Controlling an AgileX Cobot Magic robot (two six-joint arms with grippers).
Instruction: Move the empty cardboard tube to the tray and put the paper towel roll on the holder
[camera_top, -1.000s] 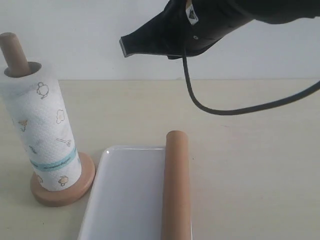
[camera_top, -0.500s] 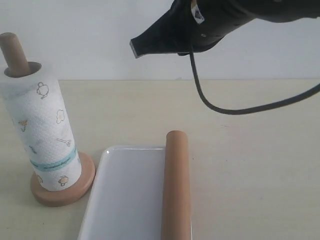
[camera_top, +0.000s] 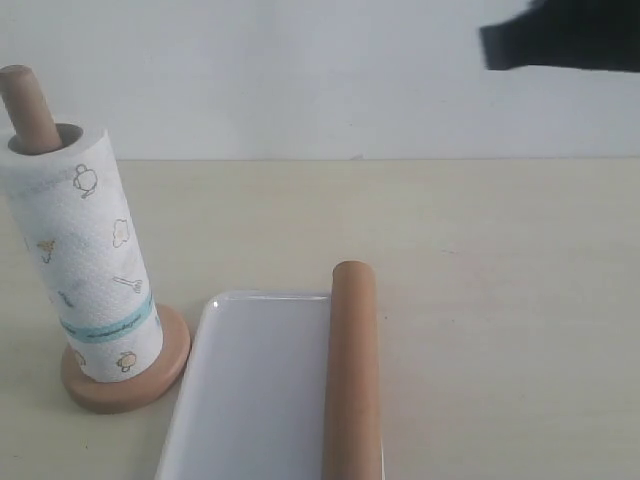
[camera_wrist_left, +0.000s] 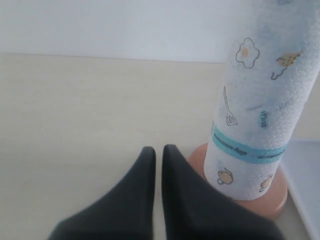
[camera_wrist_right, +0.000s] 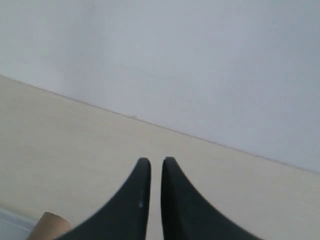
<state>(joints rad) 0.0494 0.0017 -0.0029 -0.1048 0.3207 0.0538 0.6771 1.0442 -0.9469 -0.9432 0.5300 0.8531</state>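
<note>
With left gripper (camera_wrist_left: 159, 148) and right gripper (camera_wrist_right: 156, 160) closed empty, roll (camera_top: 90, 260) sits on holder (camera_top: 175, 355).

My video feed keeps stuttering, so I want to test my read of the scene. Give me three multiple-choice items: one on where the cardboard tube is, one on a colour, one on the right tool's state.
1. Where is the cardboard tube?
A. lying on the tray, along one long side
B. standing upright off the tray
C. lifted in the air

2. What colour is the band on the paper towel roll?
A. red
B. teal
C. black

3. What state is the right tool in?
A. wide open
B. shut on the tube
C. shut, holding nothing

Answers: 1 A, the tube lies flat along the tray's side. 2 B, a teal stripe rings the roll near its lower end. 3 C, its fingers stand close together with nothing between them.
</note>
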